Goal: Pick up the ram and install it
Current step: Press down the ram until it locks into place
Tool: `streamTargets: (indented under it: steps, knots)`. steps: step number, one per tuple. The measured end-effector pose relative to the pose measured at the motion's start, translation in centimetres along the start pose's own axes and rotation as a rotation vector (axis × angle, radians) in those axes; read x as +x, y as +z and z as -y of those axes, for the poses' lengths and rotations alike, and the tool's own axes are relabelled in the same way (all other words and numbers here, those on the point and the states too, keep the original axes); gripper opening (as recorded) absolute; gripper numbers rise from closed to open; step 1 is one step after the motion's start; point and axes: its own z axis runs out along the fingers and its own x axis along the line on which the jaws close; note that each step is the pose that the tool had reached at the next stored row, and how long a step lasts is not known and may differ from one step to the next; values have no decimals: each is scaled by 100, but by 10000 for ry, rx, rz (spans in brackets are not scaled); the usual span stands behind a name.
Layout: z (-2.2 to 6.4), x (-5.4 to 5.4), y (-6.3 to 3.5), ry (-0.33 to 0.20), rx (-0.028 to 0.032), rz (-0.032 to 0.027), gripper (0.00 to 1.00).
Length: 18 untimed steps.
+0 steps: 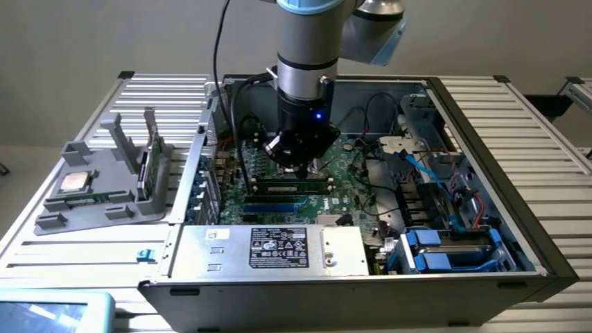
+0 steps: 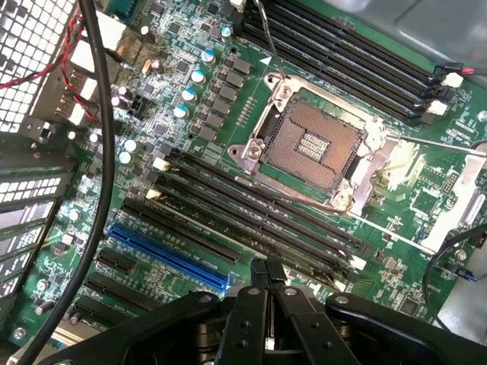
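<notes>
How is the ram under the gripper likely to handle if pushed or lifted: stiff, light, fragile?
The ram is a thin, narrow board on edge along a slot beneath the gripper, so it is probably light and fairly stiff lengthwise. Its exposed chips suggest it is fragile, and uneven pressing may tilt it.

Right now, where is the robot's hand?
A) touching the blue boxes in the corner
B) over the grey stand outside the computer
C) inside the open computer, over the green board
C: the gripper hangs inside the open computer case, just above the green board, apart from the grey stand and the blue boxes.
</notes>
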Motion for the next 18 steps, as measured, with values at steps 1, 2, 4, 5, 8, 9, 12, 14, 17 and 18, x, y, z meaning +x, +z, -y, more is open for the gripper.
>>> streamTargets:
  steps: [1,2,4,5,8,9,12,14,17,18]
  knots:
    - [0,0,1,119,4,-1,9]
    - [0,0,1,248,9,-2,9]
    - [0,0,2,486,18,-4,9]
    - [0,0,3,604,21,-4,9]
    - [0,0,4,971,32,-7,9]
    - [0,0,5,1095,36,-7,9]
    - [0,0,6,1452,46,-9,9]
    - [0,0,7,1691,51,-9,9]
    - [0,0,8,2042,59,-10,9]
    - [0,0,8,2065,59,-10,9]
